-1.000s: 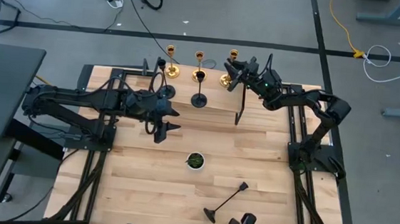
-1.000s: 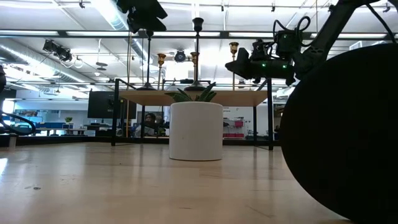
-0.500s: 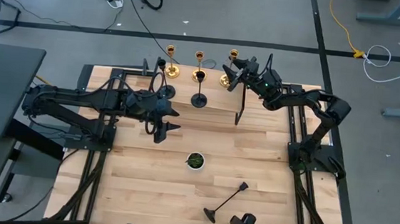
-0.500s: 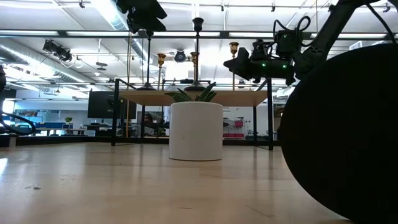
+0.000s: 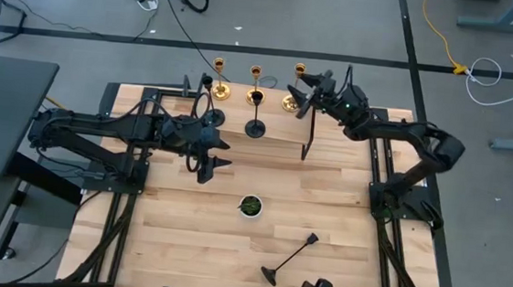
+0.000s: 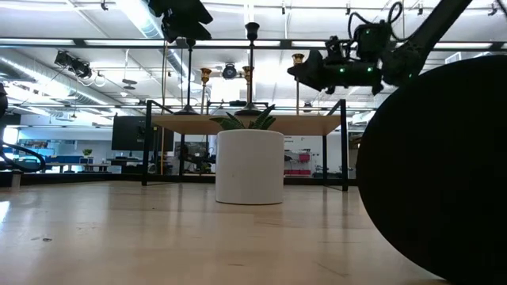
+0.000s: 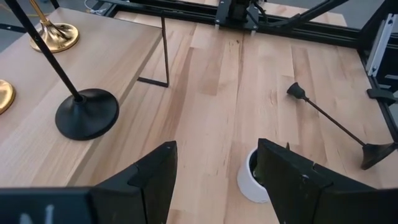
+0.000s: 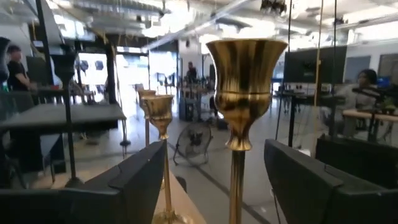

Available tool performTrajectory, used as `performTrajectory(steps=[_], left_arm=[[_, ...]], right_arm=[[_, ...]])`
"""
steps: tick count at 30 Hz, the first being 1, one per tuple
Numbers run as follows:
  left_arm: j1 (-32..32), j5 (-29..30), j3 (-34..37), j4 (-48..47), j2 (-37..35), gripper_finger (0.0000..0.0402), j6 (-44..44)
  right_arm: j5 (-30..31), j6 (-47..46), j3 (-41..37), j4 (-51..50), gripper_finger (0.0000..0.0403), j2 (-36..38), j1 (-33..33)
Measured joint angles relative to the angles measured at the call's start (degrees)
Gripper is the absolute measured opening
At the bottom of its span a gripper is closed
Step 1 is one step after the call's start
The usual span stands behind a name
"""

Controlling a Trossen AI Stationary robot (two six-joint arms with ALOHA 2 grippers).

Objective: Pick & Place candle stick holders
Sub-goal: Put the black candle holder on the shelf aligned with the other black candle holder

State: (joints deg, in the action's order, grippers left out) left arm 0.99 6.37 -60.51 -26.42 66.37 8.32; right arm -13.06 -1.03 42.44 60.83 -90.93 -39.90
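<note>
Three gold candle stick holders stand by their round bases on a raised wooden shelf (image 5: 239, 133) at the table's far edge. The right one (image 5: 293, 99) has its cup (image 8: 245, 81) between the open fingers of my right gripper (image 5: 303, 90), with clear gaps on both sides. Two black holders (image 5: 255, 125) (image 5: 213, 114) stand on the shelf nearer the front. A third black holder (image 5: 290, 258) lies on its side on the table near the front edge. My left gripper (image 5: 221, 154) hangs open over the table's middle, holding nothing.
A small white bowl with green contents (image 5: 250, 205) sits mid-table, just beyond my left gripper's fingers (image 7: 298, 174). The shelf's thin black leg (image 5: 309, 140) stands under my right arm. The lying holder's base (image 6: 444, 174) blocks the right of the low view.
My right gripper has opened and let go of the right gold holder, then risen a little so its fingers now flank the cup. The holder stays upright on the shelf.
</note>
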Motion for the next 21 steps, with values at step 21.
performTrajectory(steps=[21], left_arm=[[0.0,-0.61,0.0,-0.52,0.0,0.0222,0.0]], right_arm=[[6.18,9.01,-0.04,-51.81,0.0275,34.47,12.04]])
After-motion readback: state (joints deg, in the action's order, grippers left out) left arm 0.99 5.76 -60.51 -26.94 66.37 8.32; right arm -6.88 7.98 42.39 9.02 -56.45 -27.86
